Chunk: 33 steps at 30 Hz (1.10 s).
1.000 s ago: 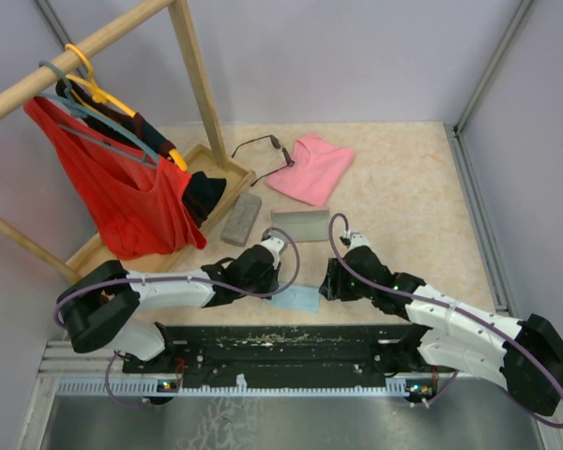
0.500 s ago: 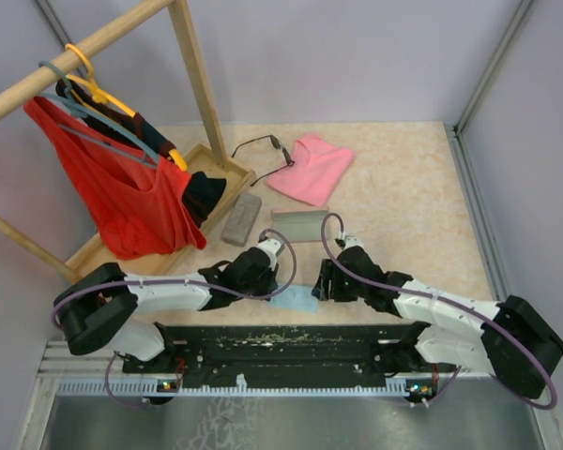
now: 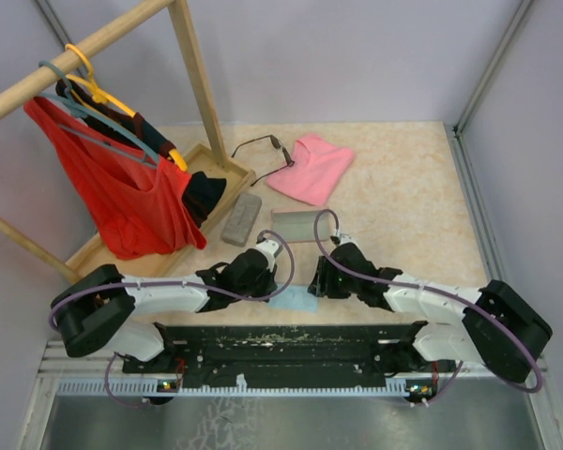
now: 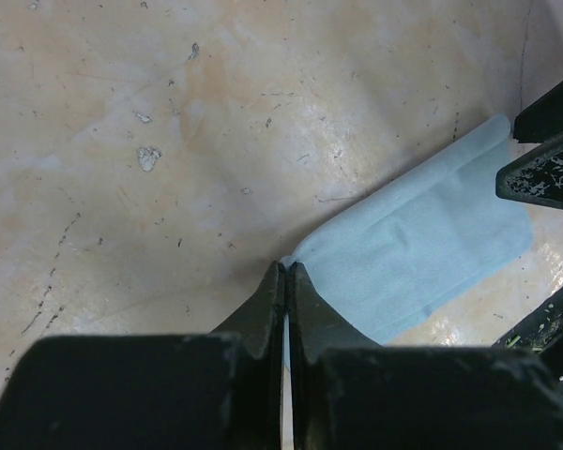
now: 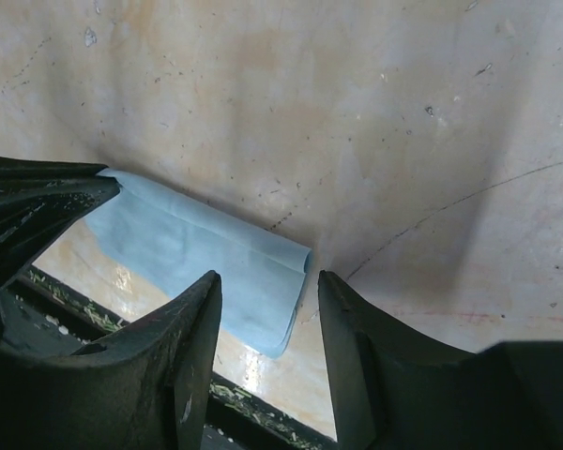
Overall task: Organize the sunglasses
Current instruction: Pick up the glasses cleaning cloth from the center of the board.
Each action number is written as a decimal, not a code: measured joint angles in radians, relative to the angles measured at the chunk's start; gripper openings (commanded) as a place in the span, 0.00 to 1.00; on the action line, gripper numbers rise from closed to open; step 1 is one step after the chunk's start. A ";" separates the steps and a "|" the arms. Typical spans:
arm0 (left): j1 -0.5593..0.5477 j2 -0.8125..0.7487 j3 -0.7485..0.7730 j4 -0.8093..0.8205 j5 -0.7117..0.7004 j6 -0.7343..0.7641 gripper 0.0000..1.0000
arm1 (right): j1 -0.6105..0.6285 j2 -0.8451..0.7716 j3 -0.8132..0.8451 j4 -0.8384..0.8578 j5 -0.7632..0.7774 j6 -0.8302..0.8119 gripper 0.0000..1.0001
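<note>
Left gripper point(image 4: 286, 266) pinching blue cloth point(image 4: 422, 253), sunglasses point(image 3: 275, 143) well beyond.

The left tool point(image 4: 283, 267) has pinched shut on the cloth's point(image 4: 422, 253) corner; the right tool point(image 5: 266, 281) has slid closer to the cloth.

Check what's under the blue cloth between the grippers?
Only bare tabletop shows around the folded blue cloth; it lies flat, nothing sticking out. Its underside is covered, so anything thin beneath can't be ruled out. The left gripper is shut at its corner.

The light-blue cloth point(image 4: 422, 244) has its corner hidden inside the left pincer point(image 4: 286, 270).
</note>
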 measured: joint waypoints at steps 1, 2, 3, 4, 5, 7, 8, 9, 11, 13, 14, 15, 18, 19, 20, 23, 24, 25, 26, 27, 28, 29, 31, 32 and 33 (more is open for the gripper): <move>0.000 0.000 0.000 0.000 0.001 0.000 0.01 | 0.000 0.007 0.004 0.000 0.000 0.004 0.46; 0.000 -0.001 -0.001 0.001 0.001 0.000 0.01 | 0.000 0.015 0.010 -0.002 -0.001 0.005 0.45; 0.000 -0.002 -0.002 0.002 0.002 0.000 0.01 | 0.000 0.022 0.015 -0.002 -0.003 0.009 0.45; 0.000 -0.003 -0.004 0.004 0.003 0.000 0.01 | 0.000 0.029 0.018 0.000 -0.004 0.013 0.45; 0.000 -0.004 -0.005 0.004 0.004 0.000 0.01 | 0.000 0.034 0.022 0.000 -0.005 0.015 0.45; 0.000 -0.005 -0.006 0.004 0.007 0.000 0.01 | 0.000 0.045 0.027 0.003 -0.008 0.020 0.45; 0.000 -0.006 -0.007 0.004 0.008 0.000 0.01 | 0.000 0.049 0.029 0.007 -0.010 0.022 0.45; 0.000 -0.006 -0.007 0.005 0.008 0.000 0.01 | 0.000 0.051 0.029 0.010 -0.011 0.023 0.45; 0.000 -0.007 -0.008 0.004 0.008 0.000 0.01 | 0.000 0.056 0.029 0.016 -0.013 0.024 0.42; 0.000 -0.008 -0.009 0.005 0.008 0.000 0.01 | 0.000 0.060 0.029 0.021 -0.014 0.024 0.37; 0.000 -0.009 -0.009 0.004 0.008 0.000 0.01 | 0.000 0.062 0.029 0.023 -0.014 0.024 0.35; 0.000 -0.009 -0.010 0.005 0.008 0.000 0.01 | 0.000 0.064 0.029 0.023 -0.013 0.024 0.34; 0.000 -0.009 -0.010 0.004 0.010 0.000 0.01 | 0.000 0.069 0.029 0.023 -0.011 0.029 0.28; 0.000 -0.009 -0.010 0.004 0.011 0.000 0.01 | 0.000 0.070 0.029 0.022 -0.010 0.029 0.26; 0.000 -0.009 -0.010 0.004 0.011 0.000 0.01 | 0.000 0.071 0.029 0.021 -0.009 0.030 0.24; 0.000 -0.009 -0.010 0.004 0.012 0.000 0.01 | 0.000 0.073 0.028 0.016 -0.005 0.030 0.18; 0.000 -0.009 -0.010 0.004 0.012 0.000 0.01 | 0.000 0.074 0.028 0.015 -0.005 0.030 0.16; 0.000 -0.009 -0.010 0.004 0.013 0.000 0.01 | 0.000 0.074 0.027 0.013 -0.003 0.030 0.14; 0.000 -0.009 -0.010 0.004 0.013 0.000 0.01 | 0.000 0.074 0.027 0.012 -0.002 0.030 0.12; 0.000 -0.009 -0.010 0.004 0.013 0.000 0.01 | 0.000 0.076 0.027 0.011 -0.002 0.030 0.10; 0.000 -0.009 -0.010 0.004 0.014 0.000 0.01 | 0.000 0.077 0.027 0.011 -0.002 0.029 0.08; 0.000 -0.009 -0.010 0.005 0.014 0.000 0.01 | 0.000 0.079 0.027 0.012 -0.002 0.029 0.07; 0.000 -0.009 -0.010 0.005 0.014 0.000 0.01 | 0.000 0.083 0.027 0.014 -0.004 0.029 0.02; 0.000 -0.009 -0.010 0.005 0.014 0.000 0.01 | 0.000 0.085 0.027 0.016 -0.004 0.029 0.00; 0.000 -0.009 -0.010 0.005 0.015 0.000 0.01 | 0.000 0.087 0.027 0.018 -0.005 0.029 0.00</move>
